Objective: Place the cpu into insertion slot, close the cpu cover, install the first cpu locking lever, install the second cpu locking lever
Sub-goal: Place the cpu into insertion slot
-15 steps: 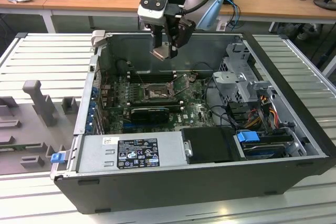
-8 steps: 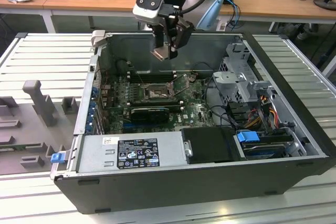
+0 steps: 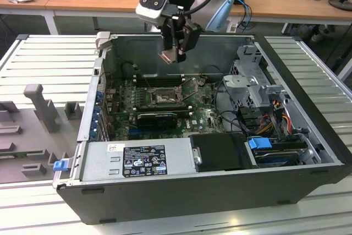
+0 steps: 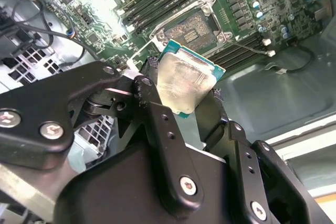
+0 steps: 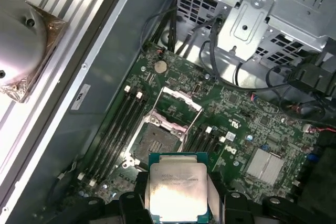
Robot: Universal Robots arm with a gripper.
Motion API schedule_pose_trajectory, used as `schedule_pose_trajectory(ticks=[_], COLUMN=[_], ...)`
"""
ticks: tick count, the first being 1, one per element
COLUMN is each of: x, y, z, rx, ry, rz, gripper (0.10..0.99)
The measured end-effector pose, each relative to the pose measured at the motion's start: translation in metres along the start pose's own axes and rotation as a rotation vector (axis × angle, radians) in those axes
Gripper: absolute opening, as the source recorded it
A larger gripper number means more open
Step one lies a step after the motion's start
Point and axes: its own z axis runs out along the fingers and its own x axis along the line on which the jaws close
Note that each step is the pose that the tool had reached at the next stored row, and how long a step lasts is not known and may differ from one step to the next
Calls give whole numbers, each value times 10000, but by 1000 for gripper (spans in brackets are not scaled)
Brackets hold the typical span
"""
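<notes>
- Clenched in the hand (image 4: pixel 184 95): one chip (image 4: pixel 186 77), pinched by two opposite edges, probably to keep the pale metal face and the underside free of contact.
- Carried nearly flat, metal face turned away from the board, likely so as to go straight down without any turning.
- Hanging in mid-air inside the one open computer case (image 3: pixel 220 191), well above the board, touching nothing but the hand.
- Below the hand, on the green board: one socket (image 5: pixel 157 142), square and dark, with nothing seated in it yet.
- Just past the socket from the hand: one cover (image 5: pixel 181 100), a thin metal frame tipped up on its hinge, presumably open to leave the way clear for the chip.
- Flanking the socket: two banks of long black memory slots (image 5: pixel 113 129), one bank on each side.
- Farther from the hand, beyond the board's edge: one perforated metal drive cage (image 5: pixel 252 19), with loose dark cables (image 5: pixel 173 30) trailing in front of it.
- Farthest off, under and around the case: the ribbed grey tabletop (image 3: pixel 33 59).
</notes>
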Motion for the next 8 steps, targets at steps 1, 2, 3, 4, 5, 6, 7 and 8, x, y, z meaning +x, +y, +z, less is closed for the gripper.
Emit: schedule_pose_trajectory(ticks=[1,2,3,4,5,6,7,8], x=[0,0,0,0,0,-1,-1,-1], y=[0,0,0,0,1,1,1,1], z=[1,1,2,3,3,4,5,5], rx=[-2,-5,-8,-9,-12,-14,-17,-19], ry=[-8,-18,-26,-33,-42,-49,-62,-71], rz=[98,227,324,406,522,607,756,862], gripper=[529,529,529,529,529,529,529,529])
